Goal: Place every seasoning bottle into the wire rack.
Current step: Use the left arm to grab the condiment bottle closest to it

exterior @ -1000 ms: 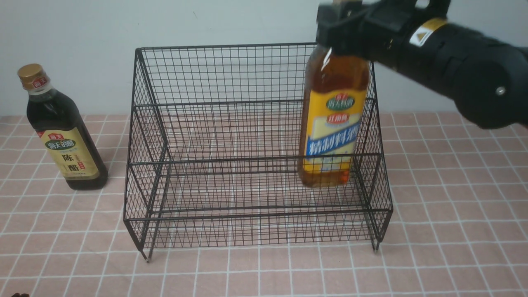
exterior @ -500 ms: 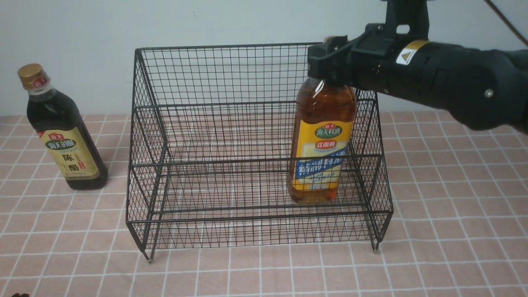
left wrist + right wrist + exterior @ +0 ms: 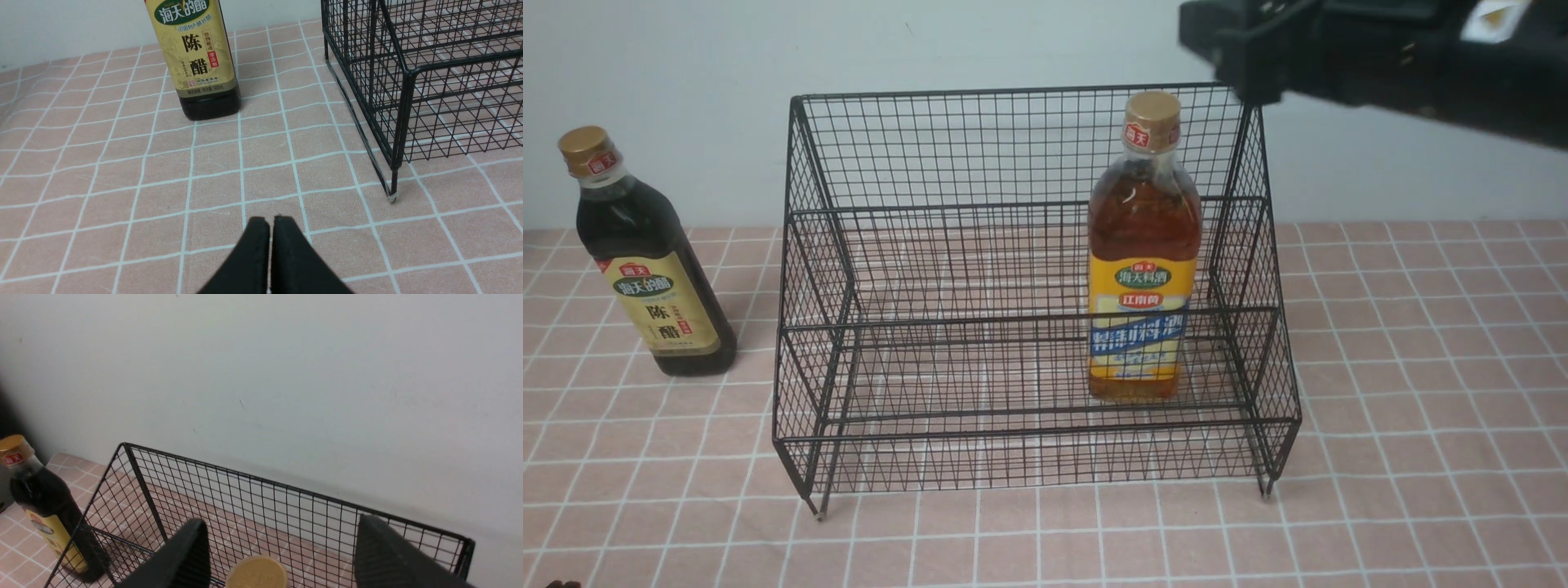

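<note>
One bottle remained outside the wire rack [image 3: 1037, 318]: the dark bottle [image 3: 654, 261] stood on the cloth [image 3: 1421, 408] off the rack's left side, its long axis upright. The amber bottle [image 3: 1143, 269] stood inside, toward the right end. The right gripper [image 3: 282, 543] was spread wide above its cap, holding nothing. The left gripper [image 3: 271, 228] was closed on nothing, well short of the dark bottle, yet its arm was the nearer; I judged it would need to open and reach forward.
</note>
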`<state>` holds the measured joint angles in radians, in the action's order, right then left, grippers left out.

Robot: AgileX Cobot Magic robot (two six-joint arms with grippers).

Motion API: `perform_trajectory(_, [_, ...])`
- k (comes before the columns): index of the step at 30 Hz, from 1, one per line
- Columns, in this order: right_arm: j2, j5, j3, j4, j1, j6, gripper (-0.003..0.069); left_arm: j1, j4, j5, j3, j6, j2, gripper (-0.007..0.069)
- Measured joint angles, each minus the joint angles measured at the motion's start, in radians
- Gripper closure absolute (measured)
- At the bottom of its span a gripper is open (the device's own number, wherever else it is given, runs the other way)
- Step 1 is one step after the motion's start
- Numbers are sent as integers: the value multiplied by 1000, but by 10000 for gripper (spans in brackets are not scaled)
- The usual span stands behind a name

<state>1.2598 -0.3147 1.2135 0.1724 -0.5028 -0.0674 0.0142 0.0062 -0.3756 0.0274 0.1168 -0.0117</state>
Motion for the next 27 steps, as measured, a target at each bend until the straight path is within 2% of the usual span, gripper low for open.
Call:
perform_trajectory(1, [-7, -4, 0, -4, 0, 0, 266, 0, 0, 0, 0, 0, 0, 631])
perform_trajectory(3, [-114, -88, 3, -61, 0, 1, 409, 0, 0, 0, 0, 0, 0, 631])
perform_trajectory(4, [-122, -95, 3, -64, 0, 1, 421, 0, 0, 0, 0, 0, 0, 631])
perform_trajectory(6, [-205, -179, 5, -89, 0, 3, 564, 0, 0, 0, 0, 0, 0, 631])
perform_trajectory(9, [-305, -280, 7, -96, 0, 37, 645, 0, 0, 0, 0, 0, 0, 631])
perform_trajectory(15, [-465, -422, 8, -99, 0, 158, 671, 0, 0, 0, 0, 0, 0, 631])
perform_trajectory(27, [-563, -503, 9, -109, 0, 181, 672, 0, 0, 0, 0, 0, 0, 631])
